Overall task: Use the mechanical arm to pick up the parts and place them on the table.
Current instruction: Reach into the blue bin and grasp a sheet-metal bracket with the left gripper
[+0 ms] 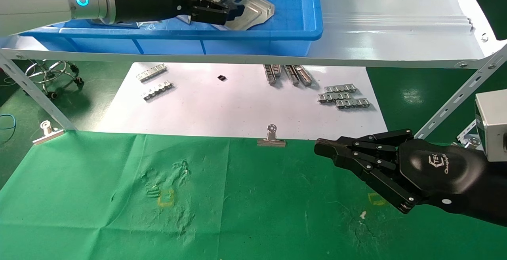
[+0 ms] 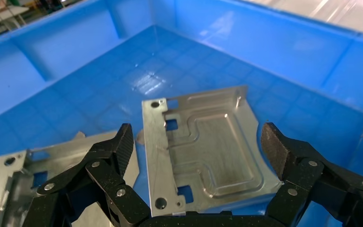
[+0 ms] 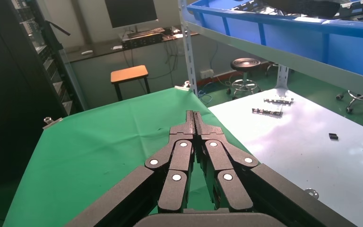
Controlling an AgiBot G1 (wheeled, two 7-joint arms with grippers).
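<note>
My left gripper (image 1: 222, 10) is inside the blue bin (image 1: 277, 34) on the shelf, open. In the left wrist view its fingers (image 2: 123, 144) stand on either side of a silvery stamped part (image 2: 208, 151) without closing on it. That part (image 1: 253, 10) lies on the bin floor. A second part (image 2: 14, 175) lies beside it, partly hidden under the fingers. My right gripper (image 1: 323, 149) is shut and empty, hovering high over the green table (image 1: 119, 212) at the right. It also shows in the right wrist view (image 3: 194, 116).
The ribbed silver-white shelf (image 1: 396, 22) carries the bin (image 2: 264, 47). Beyond the green cloth lies a white sheet (image 1: 237, 109) with small ribbed strips (image 1: 342, 95). Binder clips (image 1: 271, 138) hold the cloth's far edge. A slotted shelf leg (image 1: 455, 97) stands near my right gripper.
</note>
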